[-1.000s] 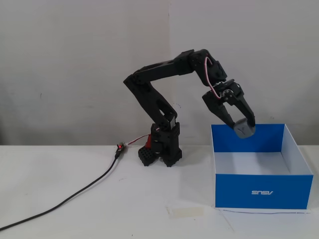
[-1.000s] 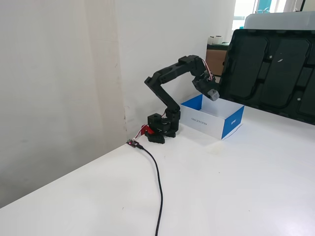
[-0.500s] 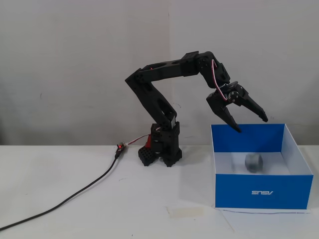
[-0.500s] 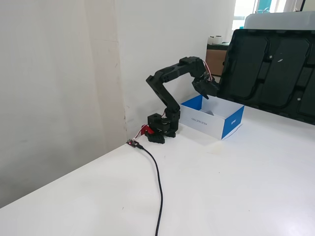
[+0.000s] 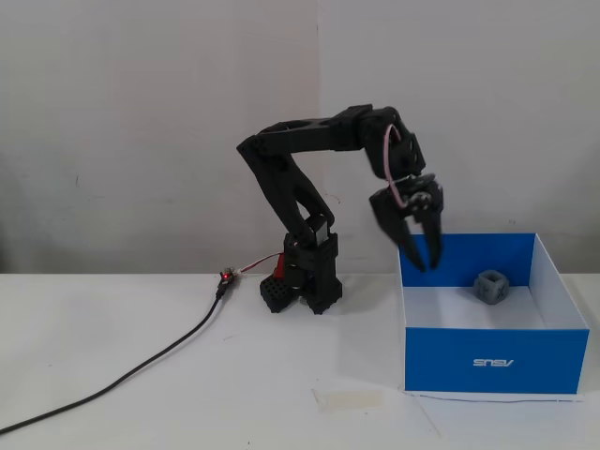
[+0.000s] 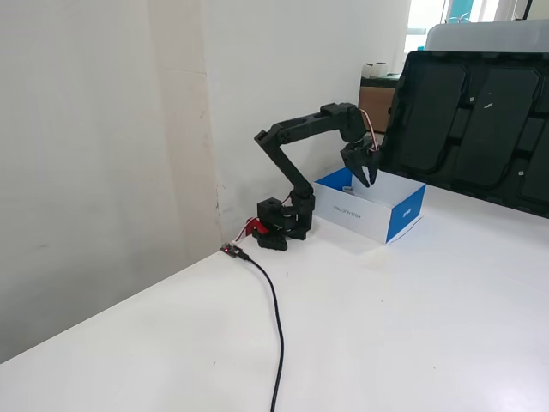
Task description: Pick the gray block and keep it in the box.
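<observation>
**Gray block lying inside the blue box**

White desk (image 5: 141, 375) and a plain white wall are being shown in both fixed views. On the desk, the box (image 5: 497, 361) is being seen standing to the right of the arm's base, blue at the front and back, white on the sides and floor. The gray block (image 5: 491, 287) is being contained in it, resting on the inner floor near the back wall. Above the box's left rear corner, the pincer (image 5: 427, 258) is being held pointing downward, its fingers spread apart and gripping nothing. A black cable (image 5: 122, 380) is being trailed across the desk.
</observation>
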Motion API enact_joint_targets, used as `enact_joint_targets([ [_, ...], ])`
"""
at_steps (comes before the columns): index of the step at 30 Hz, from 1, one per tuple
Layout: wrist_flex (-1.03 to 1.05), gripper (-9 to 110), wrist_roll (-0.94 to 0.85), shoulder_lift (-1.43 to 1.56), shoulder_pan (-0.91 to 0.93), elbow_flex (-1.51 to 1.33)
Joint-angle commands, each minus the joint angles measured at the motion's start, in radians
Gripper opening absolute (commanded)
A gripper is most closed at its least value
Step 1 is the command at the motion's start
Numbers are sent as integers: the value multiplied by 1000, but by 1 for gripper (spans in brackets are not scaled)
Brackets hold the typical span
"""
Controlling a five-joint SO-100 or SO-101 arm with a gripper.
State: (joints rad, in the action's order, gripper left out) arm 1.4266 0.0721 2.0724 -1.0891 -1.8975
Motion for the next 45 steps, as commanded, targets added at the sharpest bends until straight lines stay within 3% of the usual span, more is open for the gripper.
enact_joint_targets([
  [1, 26, 0, -67, 66, 193, 11],
  [12, -41, 0, -95, 164, 718, -137],
  [25, -241, 0, -83, 377, 1025, -483],
  [45, -391, 0, 32, 1037, 1078, -933],
])
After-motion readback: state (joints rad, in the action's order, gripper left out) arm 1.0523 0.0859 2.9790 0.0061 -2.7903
